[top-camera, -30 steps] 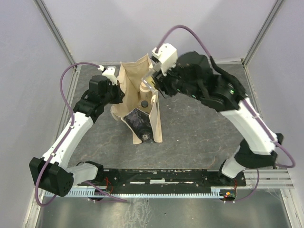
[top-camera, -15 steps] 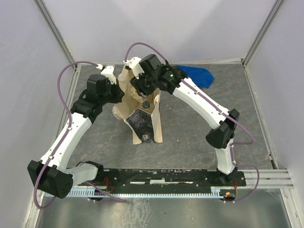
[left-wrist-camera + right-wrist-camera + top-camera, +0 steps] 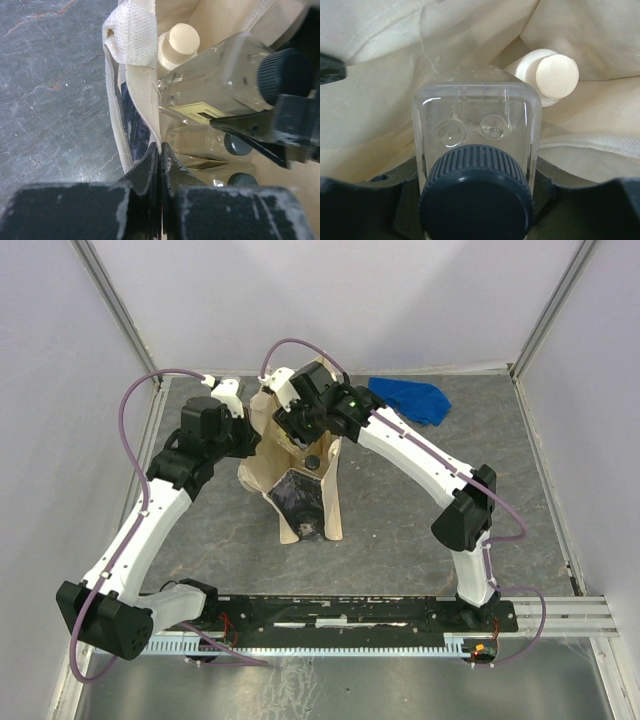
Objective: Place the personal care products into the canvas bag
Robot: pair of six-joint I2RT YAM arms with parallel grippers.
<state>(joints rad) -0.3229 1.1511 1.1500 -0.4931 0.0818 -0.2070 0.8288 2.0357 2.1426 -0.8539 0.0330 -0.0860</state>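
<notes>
The beige canvas bag (image 3: 328, 502) stands upright in the middle of the table, black patch facing the arms. My left gripper (image 3: 250, 436) is shut on the bag's left rim (image 3: 131, 35), jaws pinched on the fabric (image 3: 160, 149). My right gripper (image 3: 304, 430) hangs in the bag's mouth, shut on a clear bottle (image 3: 477, 120) with a dark ribbed cap (image 3: 476, 197). That bottle (image 3: 215, 82) lies tilted between dark fingers (image 3: 260, 125). Inside the bag lie a cream bottle (image 3: 548, 76) (image 3: 177, 42) and two clear bottles with dark caps (image 3: 237, 145).
A crumpled blue cloth (image 3: 408, 398) lies at the back right of the table. Metal frame posts (image 3: 120, 310) rise at the back corners, and grey walls close in the sides. The rail (image 3: 330, 612) carrying both arm bases runs along the near edge.
My right arm swung left with the clear bottle and lowered it into the bag's mouth, uncovering the blue cloth. The left gripper has kept its hold on the rim.
</notes>
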